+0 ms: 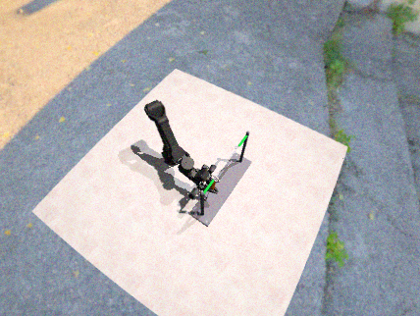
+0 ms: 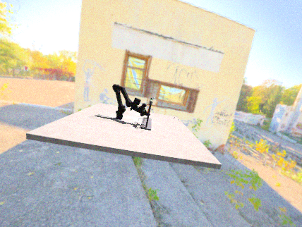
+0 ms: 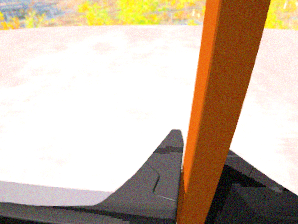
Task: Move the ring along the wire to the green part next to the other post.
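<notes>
My gripper (image 1: pixel 214 188) (image 3: pixel 186 139) is shut on the orange handle (image 1: pixel 213 185) (image 3: pixel 225 75), which stands upright between the fingers in the wrist view. In the top view it is at the near green part (image 1: pixel 209 186) of the wire, beside the near post (image 1: pixel 202 206). A small pale outline by the upper end of that green part looks like the ring; whether the wire passes through it is too small to tell. The far green part (image 1: pixel 242 141) is at the far post (image 1: pixel 244 148). The thin grey wire between is barely visible. In the exterior view gripper and post overlap.
The posts stand on a grey base plate (image 1: pixel 230 184) on the pale table top (image 1: pixel 275 196) (image 2: pixel 106 137). The black arm (image 1: pixel 168 142) (image 2: pixel 118 102) reaches in from the left in the top and exterior views. Its shadow falls across the table top.
</notes>
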You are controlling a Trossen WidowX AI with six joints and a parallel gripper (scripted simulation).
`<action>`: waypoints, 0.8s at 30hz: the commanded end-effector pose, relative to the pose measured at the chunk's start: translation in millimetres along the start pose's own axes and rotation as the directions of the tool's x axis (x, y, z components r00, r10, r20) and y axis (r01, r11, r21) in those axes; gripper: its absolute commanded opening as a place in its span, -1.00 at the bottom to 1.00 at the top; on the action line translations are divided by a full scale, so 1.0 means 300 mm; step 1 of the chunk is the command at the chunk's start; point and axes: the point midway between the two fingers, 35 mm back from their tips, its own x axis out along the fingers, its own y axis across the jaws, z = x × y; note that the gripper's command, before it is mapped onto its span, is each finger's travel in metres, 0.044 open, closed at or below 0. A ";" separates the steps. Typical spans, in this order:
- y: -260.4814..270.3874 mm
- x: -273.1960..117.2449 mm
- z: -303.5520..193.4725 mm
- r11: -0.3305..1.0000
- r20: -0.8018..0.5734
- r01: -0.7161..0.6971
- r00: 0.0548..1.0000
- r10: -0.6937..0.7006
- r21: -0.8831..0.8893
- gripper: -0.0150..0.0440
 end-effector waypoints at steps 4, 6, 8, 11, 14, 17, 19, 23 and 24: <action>0.029 -0.011 0.022 1.000 -0.008 0.008 1.000 -0.007 0.025 -1.00; 0.036 -0.016 0.023 0.999 -0.021 0.009 1.000 -0.008 0.034 -1.00; 0.046 -0.024 0.025 0.999 -0.043 0.011 0.999 -0.009 0.047 -1.00; 0.065 -0.042 0.028 0.997 -0.085 0.015 0.996 -0.009 0.075 -1.00; 0.086 -0.057 0.031 0.994 -0.122 0.021 0.993 -0.007 0.107 -1.00; 0.113 -0.075 0.036 0.988 -0.166 0.029 0.986 -0.003 0.150 -1.00; 0.131 -0.085 0.039 0.983 -0.190 0.034 0.982 0.001 0.181 -1.00; 0.182 -0.108 0.051 0.961 -0.249 0.051 0.968 0.019 0.270 -1.00; 0.197 -0.114 0.055 0.953 -0.262 0.056 0.965 0.025 0.296 -1.00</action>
